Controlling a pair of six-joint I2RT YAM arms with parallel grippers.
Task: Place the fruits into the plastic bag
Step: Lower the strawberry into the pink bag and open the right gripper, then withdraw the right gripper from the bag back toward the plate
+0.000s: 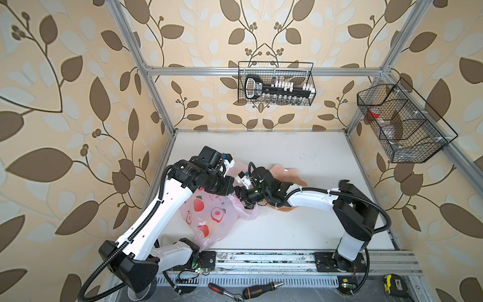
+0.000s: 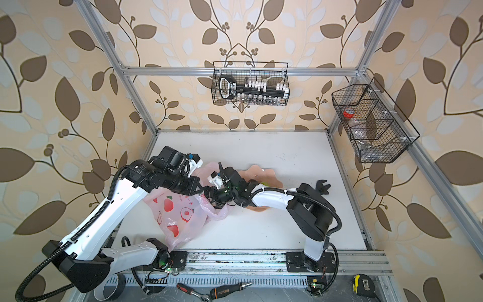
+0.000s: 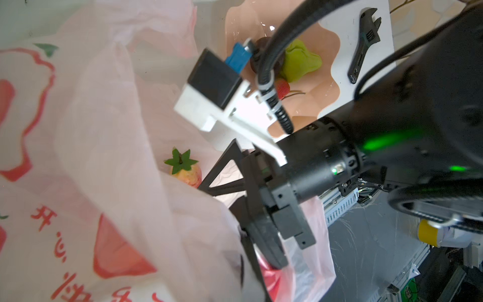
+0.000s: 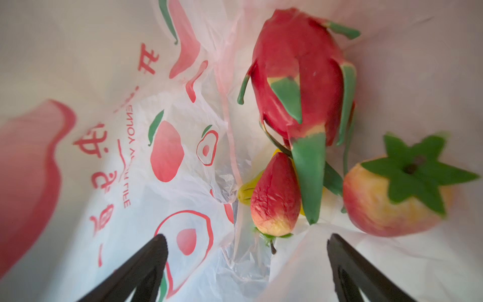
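Seven toy fruits, by my count from the remote station. Four lie just ahead of my right hand (image 4: 247,238), inside the one plastic bag (image 4: 125,162): one dragon fruit (image 4: 300,78), one red pear-shaped fruit (image 4: 274,196), one yellow fruit (image 4: 245,192) mostly hidden beneath them, and one round orange-red fruit (image 4: 392,206) with a green leafy cap. Three sit behind that hand in the single peach bowl (image 3: 326,78): one green fruit (image 3: 300,61), one dark fruit (image 3: 261,43) and one small red fruit (image 3: 283,87) on a stem. Beyond the bowl lies one black wrench (image 3: 363,44).
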